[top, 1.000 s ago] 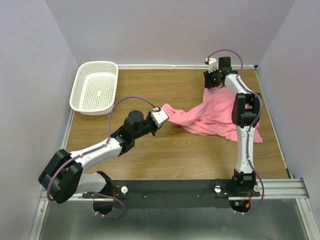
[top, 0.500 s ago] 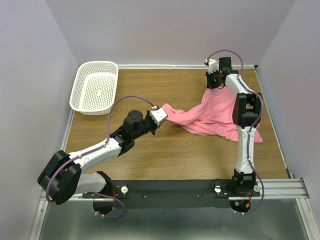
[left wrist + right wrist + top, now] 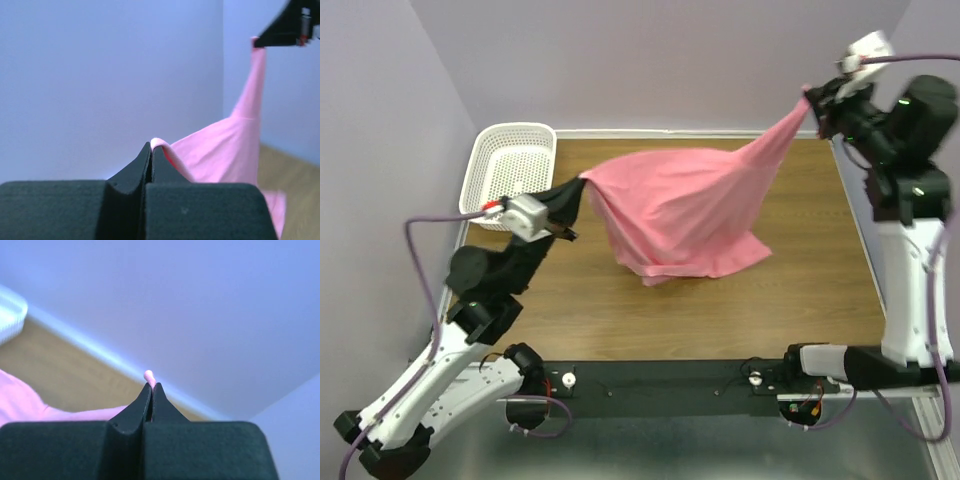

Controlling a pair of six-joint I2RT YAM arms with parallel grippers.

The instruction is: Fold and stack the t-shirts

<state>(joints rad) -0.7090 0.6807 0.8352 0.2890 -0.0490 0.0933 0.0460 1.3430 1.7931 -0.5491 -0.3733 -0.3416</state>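
The brown wooden table (image 3: 720, 310) is the biggest thing. The near side of it is partly hidden behind the two arms.

The left arm (image 3: 440, 385) is white and black, and its low end is cut off at the near left corner of the top view. The right arm (image 3: 910, 260) stands tall, and its side is cut off at the right edge.

The pink t-shirt (image 3: 680, 215) is up in the air over the middle of the table. It sags along its top, between the two pincers. The rest hangs down in big folds. Its low end is near the table, but I cannot tell if it touches. The sleeves and neck are hard to make out in the folds.

The white basket (image 3: 515, 128) sits in the far left corner of the table. Its near right side is hidden behind the left arm.

The left pincer (image 3: 575, 185) is pressed tight on the left end of the t-shirt. In its own camera a small pink fold (image 3: 159, 144) pokes out at the tips (image 3: 151, 147).

The right pincer (image 3: 812, 100) is high up at the far right. It is pinched tight on the other end of the t-shirt. In its own camera only a tiny pink nub (image 3: 149, 375) shows above the tips (image 3: 151, 386).
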